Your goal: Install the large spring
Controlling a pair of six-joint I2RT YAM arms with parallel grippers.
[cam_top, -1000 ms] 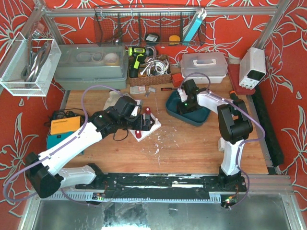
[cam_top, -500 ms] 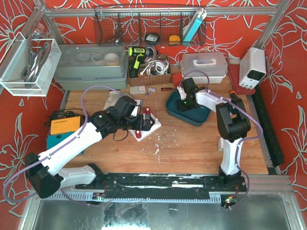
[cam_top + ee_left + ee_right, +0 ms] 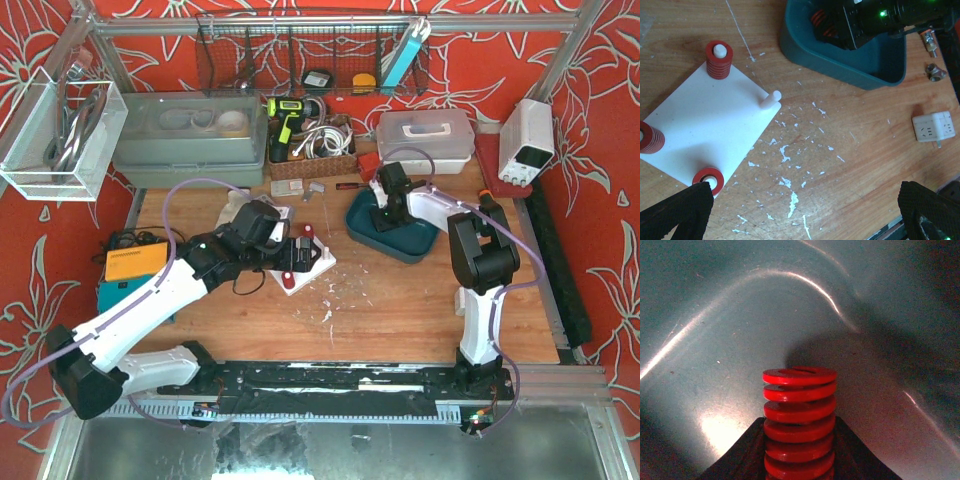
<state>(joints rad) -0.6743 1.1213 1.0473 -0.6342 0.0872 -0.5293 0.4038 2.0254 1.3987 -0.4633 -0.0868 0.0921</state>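
While it was pinched between the two dark fingers [image 3: 742,452] of the right gripper [image 3: 800,427], the large spring [image 3: 800,390] was held inside the teal tray [image 3: 715,315]. Its red coils were seen rising past the fingertips toward 12 o'clock in the right wrist view. Whether its far end touched the tray could not be told.

From above, that gripper was seen down in the tray, which was set at about 2 o'clock from the white base plate [image 3: 318,262] on the wooden table [image 3: 400,310].

In the left wrist view, the plate was shown as a diamond. Three smaller red springs [image 3: 719,60] were seated at its 12, 9 and 6 o'clock corners, and a bare white peg [image 3: 770,99] was left uncovered at the 3 o'clock corner.

The left gripper [image 3: 802,200] was held above the plate, its fingers spread wide with nothing between them. A white plug adapter [image 3: 932,126] was seen at about 4 o'clock from the tray.
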